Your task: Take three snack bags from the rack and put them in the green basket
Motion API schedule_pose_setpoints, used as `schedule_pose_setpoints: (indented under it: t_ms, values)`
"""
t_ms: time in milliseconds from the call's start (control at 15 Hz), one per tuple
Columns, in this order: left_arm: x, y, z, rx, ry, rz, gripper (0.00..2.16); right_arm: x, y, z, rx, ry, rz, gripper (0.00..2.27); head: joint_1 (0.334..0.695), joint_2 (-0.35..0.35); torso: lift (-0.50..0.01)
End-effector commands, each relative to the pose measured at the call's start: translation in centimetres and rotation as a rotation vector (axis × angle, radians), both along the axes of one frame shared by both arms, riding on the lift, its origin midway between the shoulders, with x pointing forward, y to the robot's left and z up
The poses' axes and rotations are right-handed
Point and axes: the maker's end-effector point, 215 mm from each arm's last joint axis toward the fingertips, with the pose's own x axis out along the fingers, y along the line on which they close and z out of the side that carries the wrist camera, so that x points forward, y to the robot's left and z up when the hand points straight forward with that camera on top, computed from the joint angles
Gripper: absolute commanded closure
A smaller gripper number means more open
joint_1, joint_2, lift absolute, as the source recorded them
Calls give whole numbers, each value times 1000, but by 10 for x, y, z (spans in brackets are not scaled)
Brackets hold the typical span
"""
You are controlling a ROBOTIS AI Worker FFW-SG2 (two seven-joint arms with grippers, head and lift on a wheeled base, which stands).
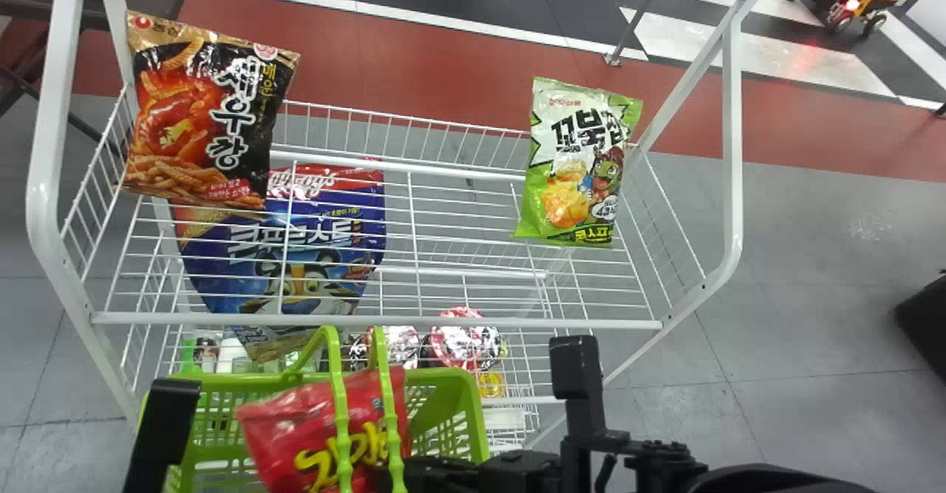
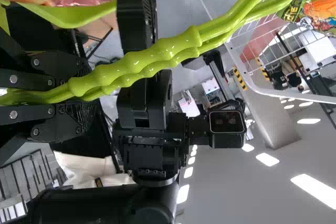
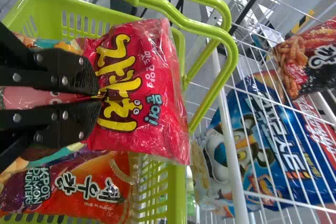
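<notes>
The right gripper (image 1: 395, 473) has its two fingers pressed close together on one edge of the red snack bag (image 1: 318, 423), with little more than the thickness of the wrapper between them. The left gripper (image 1: 161, 437) is drawn in narrow around the handles (image 1: 342, 412) of the green basket (image 1: 443, 376), which run between its fingers (image 2: 65, 121).

From where I stand, the red bag sticks out past the right gripper's tips, over the basket's mouth, with the handles passing across it. Beneath it in the basket is an orange snack bag with a purple corner (image 3: 100, 190).

Farther out, on the rack's (image 1: 377, 321) upper shelf, there's a black-and-orange snack bag (image 1: 203, 120) towards the left and a green-and-white snack bag (image 1: 576, 160) towards the right. A big blue cereal bag (image 1: 295, 249) is down under the black-and-orange one, seen through the wires, and round-lidded tubs (image 1: 462, 339) sit behind the basket.

The red bag looks smeared from above, and the handles cover strips of it. The lower edge cuts off the near side of the basket. How deep the red bag hangs, I can't tell.
</notes>
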Motion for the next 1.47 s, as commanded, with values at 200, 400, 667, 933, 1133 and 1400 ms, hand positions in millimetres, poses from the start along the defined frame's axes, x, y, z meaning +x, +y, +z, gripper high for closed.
schedule_pose_setpoints:
  t_ms: [200,400,667,933,1133,1400]
  values:
    - [-4,-5,-1,4,-2,-14,1636,6,-24,-13,-72,8,-30,49,695,-350,-11]
    - [-7,-8,-2,10,-2,-24,1636,18,-46,-13,-114,-56,-74,49,695,-350,-11]
    - [-9,-9,-2,12,1,-26,1636,61,-99,12,-159,-218,-200,49,695,-350,-11]
    - [-12,-12,-1,12,-2,-32,1636,148,-161,88,-229,-607,-379,49,695,-350,-11]
    - [-12,-13,-1,13,-1,-34,1636,203,-185,109,-255,-705,-453,49,695,-350,-11]
    - [-14,-12,-3,17,5,-33,1636,275,-225,121,-415,-806,-599,53,695,-350,-11]
